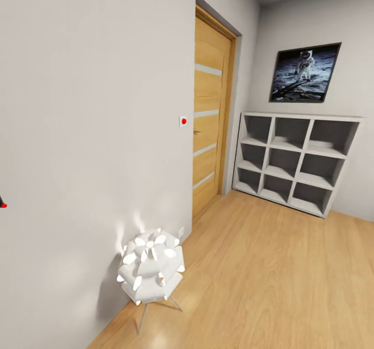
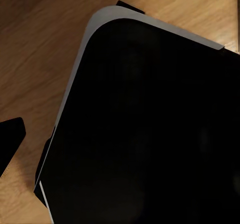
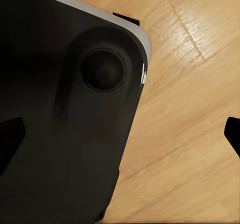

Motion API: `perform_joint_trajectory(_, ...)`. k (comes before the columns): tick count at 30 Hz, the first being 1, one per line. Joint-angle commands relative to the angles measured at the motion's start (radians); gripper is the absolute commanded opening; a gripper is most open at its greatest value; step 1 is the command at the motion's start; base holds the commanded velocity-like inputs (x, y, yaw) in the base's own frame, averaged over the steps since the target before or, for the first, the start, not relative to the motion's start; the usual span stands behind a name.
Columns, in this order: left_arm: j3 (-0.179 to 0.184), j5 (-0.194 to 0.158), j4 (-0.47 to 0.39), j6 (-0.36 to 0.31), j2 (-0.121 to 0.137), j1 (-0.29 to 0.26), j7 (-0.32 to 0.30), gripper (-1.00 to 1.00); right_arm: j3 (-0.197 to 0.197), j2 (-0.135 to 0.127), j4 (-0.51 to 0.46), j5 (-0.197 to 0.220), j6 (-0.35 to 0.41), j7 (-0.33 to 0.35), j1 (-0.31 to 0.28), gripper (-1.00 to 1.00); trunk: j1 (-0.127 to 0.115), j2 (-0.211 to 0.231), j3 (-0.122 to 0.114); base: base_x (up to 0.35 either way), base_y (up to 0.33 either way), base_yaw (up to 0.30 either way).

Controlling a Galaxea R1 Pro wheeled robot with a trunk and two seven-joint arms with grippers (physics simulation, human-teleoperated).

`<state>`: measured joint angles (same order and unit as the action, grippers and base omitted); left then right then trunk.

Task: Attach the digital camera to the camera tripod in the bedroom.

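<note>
The digital camera and the camera tripod are out of view. The head view shows a corner of the bedroom: a white wall, a wooden door (image 1: 210, 115) and white cube shelves (image 1: 296, 162). No arm shows there. My right gripper (image 3: 120, 134) is open and holds nothing, with one dark fingertip (image 3: 10, 139) at each side of the picture. It hangs over my black, grey-rimmed base (image 3: 60, 134) and the wood floor (image 3: 190, 134). My left gripper (image 2: 120, 139) shows one fingertip (image 2: 10, 139) set wide to the side; the other is lost against the black base (image 2: 150, 134).
A white petal-shaped lamp (image 1: 150, 268) on thin metal legs stands on the floor against the wall. A framed astronaut picture (image 1: 305, 72) hangs above the shelves. A wall switch with a red dot (image 1: 183, 121) sits beside the door. A tiny red and black speck (image 1: 2, 203) shows at the left edge.
</note>
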<state>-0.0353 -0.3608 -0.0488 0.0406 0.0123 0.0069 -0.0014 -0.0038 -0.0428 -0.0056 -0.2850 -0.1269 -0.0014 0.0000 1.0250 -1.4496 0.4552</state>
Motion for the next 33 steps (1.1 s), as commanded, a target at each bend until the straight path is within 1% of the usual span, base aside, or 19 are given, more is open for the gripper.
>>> perform_joint_trajectory(1, -0.003, -0.003, -0.002, 0.001, 0.0, 0.001, 0.0, 1.0, -0.001, 0.0, -0.001, -0.005, -0.002, 0.0, 0.0, 1.0, 0.0, 0.0, 0.001, 0.0, 0.0, -0.287)
perform_joint_trajectory(33, -0.003, -0.003, -0.002, 0.001, 0.0, 0.001, 0.0, 1.0, -0.001, 0.0, -0.001, -0.006, -0.002, 0.0, 0.0, 1.0, 0.0, 0.0, 0.001, 0.0, 0.0, -0.287)
